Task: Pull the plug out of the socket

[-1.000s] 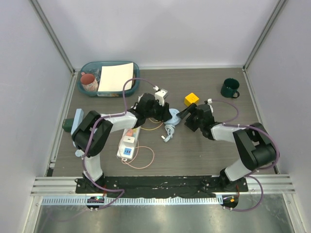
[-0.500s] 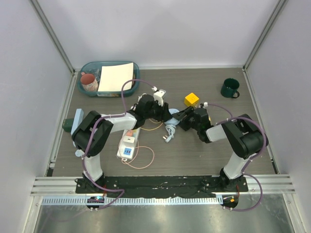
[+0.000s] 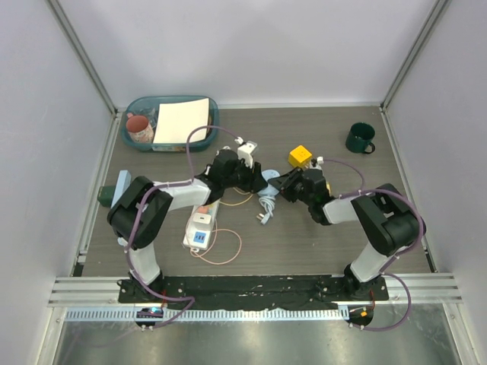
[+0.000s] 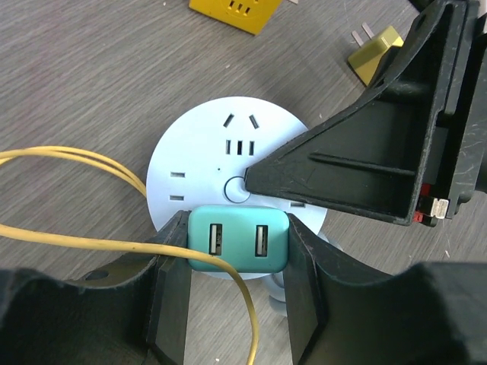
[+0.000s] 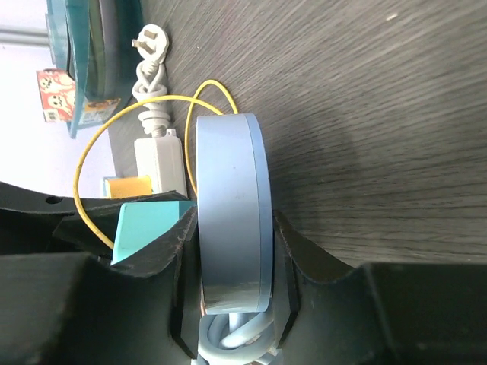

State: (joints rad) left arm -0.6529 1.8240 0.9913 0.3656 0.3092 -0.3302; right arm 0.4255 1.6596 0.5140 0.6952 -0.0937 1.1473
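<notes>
A long white power strip [image 3: 195, 242] lies under my left arm with a small white square block [image 3: 202, 221] on it; neither gripper is on them. My left gripper [image 4: 237, 245] is shut on the plug, a teal USB charger [image 4: 237, 237] that sits on the socket, a round light-blue outlet disc [image 4: 199, 144]. My right gripper [image 5: 228, 255] is shut on that disc's rim [image 5: 228, 220], the teal charger [image 5: 144, 224] just beside it. In the top view both grippers, left [image 3: 256, 176] and right [image 3: 278, 187], meet at the disc [image 3: 268, 180].
A yellow cube [image 3: 300, 156] lies just behind the grippers. A dark green mug [image 3: 359, 138] stands at the back right. A teal bin [image 3: 146, 103] with paper and a cup is at the back left. A yellow cable [image 3: 222, 247] loops by the strip. The disc's coiled cord [image 3: 264, 205] lies in front.
My right gripper has moved left to the round disc and now grips its rim. My left gripper has stayed on the teal charger, shifting slightly.
</notes>
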